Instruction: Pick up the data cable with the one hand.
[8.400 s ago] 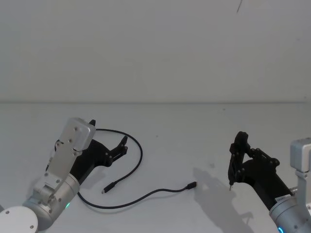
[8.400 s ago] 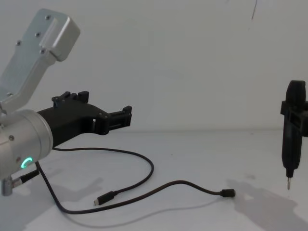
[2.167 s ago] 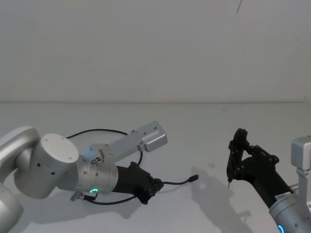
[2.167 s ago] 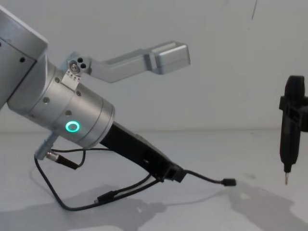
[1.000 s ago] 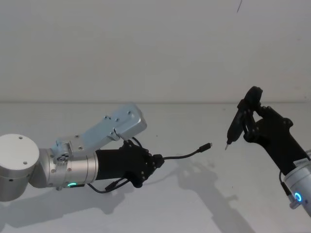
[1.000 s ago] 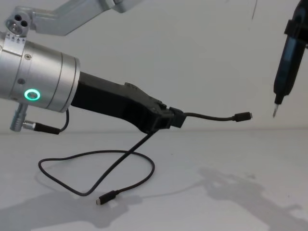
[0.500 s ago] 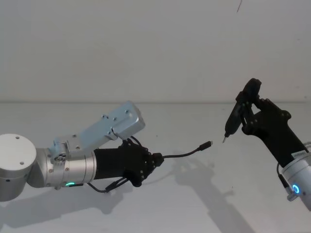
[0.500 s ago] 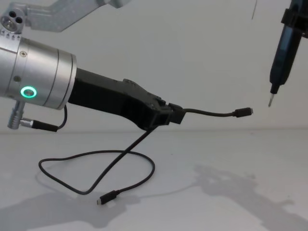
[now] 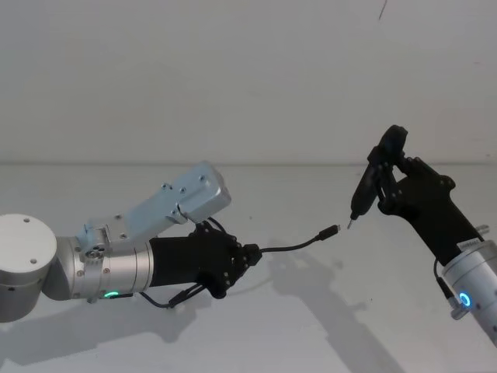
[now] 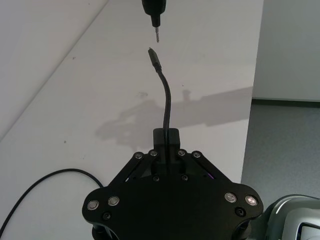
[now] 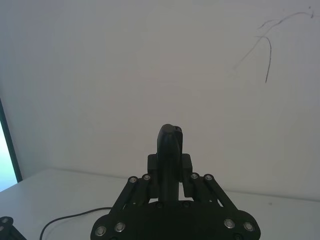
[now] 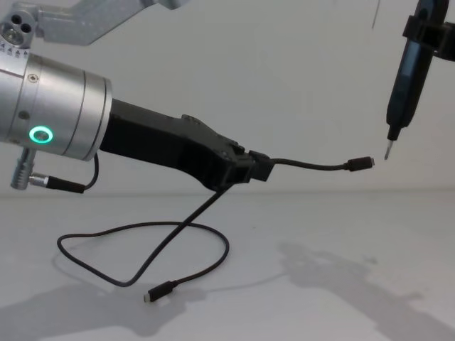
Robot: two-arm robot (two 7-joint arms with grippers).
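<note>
The cable point(image 12: 307, 165) is held off the table point(image 12: 341, 284) near one end. A short length stands out past the grip in a gentle arc and ends in a small plug point(image 12: 365, 163). The rest drops to the table, where it lies in a loose loop. The other plug point(image 12: 158, 293) rests flat on the surface.

It is pinched by the left gripper point(image 12: 259, 170), whose fingers are closed tight on the cord, as is seen from the left wrist point(image 10: 166, 137).

The pick-up is judged done, though the trailing loop remains down. For a clean finish, the pinch should be kept firm and the approach made slowly, so that the tool meets the plug without catching. The free plug should be brought to the tool's tip, which lies just beside it but apart.

The cable is thin, black and supple, though stiff enough for the short end to hold its shape unsupported.

To the right, a slim black tool point(image 12: 405, 78) with a metal tip is clamped in the right gripper point(image 9: 382, 186), raised above the table.
</note>
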